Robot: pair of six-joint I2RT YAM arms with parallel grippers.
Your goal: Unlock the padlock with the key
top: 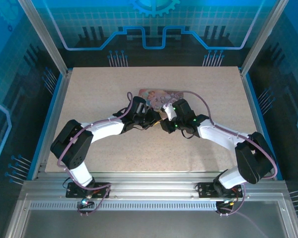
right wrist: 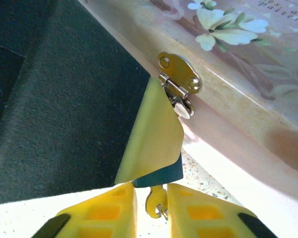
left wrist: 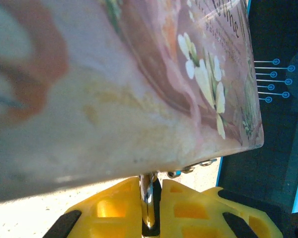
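1. The beige speckled table (top: 96, 155) carried both white-and-black arms, which met near its middle, just in front of the box.
2. The pink illustrated tin box (top: 156, 95) with white flowers lay flat at the table's centre. Its lid blocked most of the left wrist's sight.
3. A dark grey grainy bulk (right wrist: 54, 109), too close to identify, stood left of the lock.
4. The left gripper (left wrist: 149, 186) had its yellow jaws pressed together on a thin silvery metal strip (left wrist: 148, 198) under the box's lower edge. I could not tell what the strip belonged to.
5. The right gripper (right wrist: 152, 194) was closing on the key.
6. The small padlock (right wrist: 151, 139), teal along its bottom, hung by its silvery shackle from the box's brassy hasp plate (right wrist: 181, 79).
7. The tiny brassy-looking metal key (right wrist: 155, 202) sat just under the padlock's base, touching it.
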